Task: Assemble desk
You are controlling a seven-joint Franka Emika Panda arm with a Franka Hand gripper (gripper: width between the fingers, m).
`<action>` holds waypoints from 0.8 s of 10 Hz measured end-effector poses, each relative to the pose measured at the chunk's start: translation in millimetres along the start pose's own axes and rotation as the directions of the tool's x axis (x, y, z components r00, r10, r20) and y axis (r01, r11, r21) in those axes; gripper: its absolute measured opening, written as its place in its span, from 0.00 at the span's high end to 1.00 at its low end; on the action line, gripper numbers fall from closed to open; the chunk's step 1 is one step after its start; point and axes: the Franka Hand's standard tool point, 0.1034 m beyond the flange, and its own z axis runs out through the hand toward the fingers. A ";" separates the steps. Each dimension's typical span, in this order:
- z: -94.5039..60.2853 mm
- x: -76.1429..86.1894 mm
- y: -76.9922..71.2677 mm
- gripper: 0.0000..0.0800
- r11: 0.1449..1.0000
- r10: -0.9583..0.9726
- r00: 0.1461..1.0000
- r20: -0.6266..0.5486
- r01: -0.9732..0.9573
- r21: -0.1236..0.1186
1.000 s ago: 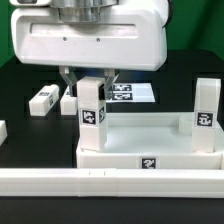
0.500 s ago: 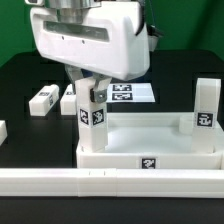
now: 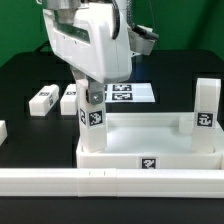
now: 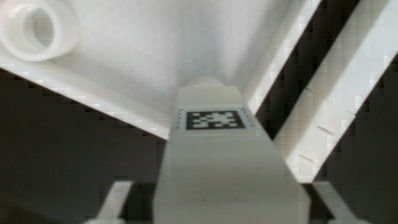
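Note:
The white desk top (image 3: 150, 152) lies tray-side up near the front. A white leg (image 3: 93, 117) with a tag stands in its corner on the exterior view's left, standing upright. My gripper (image 3: 91, 96) comes down from above and is shut on this leg's upper part. In the wrist view the leg (image 4: 222, 150) runs between my fingers (image 4: 121, 200) down to the desk top (image 4: 160, 70), with a round socket (image 4: 36, 35) off to one side. A second leg (image 3: 205, 115) stands upright in the corner on the exterior view's right. Two loose legs (image 3: 42, 100) (image 3: 69, 100) lie behind.
The marker board (image 3: 133, 93) lies flat on the black table behind the desk top. A long white rail bar (image 3: 110, 181) runs along the front edge. Another white piece (image 3: 2, 130) shows at the exterior view's left border.
My hand has turned about its upright axis, its body swinging toward the exterior view's right. The leg stays in the same corner, now turned about its upright axis.

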 end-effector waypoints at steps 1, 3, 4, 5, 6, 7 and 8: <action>0.0 -0.1 -0.1 0.53 0.999 -0.035 0.999 0.000 0.035 0.000; 0.1 -1.8 -0.5 0.24 0.988 -0.153 0.988 0.003 0.153 -0.003; 0.2 -2.9 -1.2 0.24 0.965 -0.262 0.965 0.002 0.262 -0.006; 0.2 -2.4 -1.1 0.20 0.951 -0.309 0.951 0.001 0.309 -0.005; 0.2 -2.2 -1.0 0.19 0.921 -0.391 0.921 0.001 0.391 -0.005; 0.2 -2.1 -1.0 0.19 0.891 -0.454 0.891 0.001 0.454 -0.004; 0.2 -2.1 -1.0 0.19 0.861 -0.508 0.861 0.001 0.508 -0.004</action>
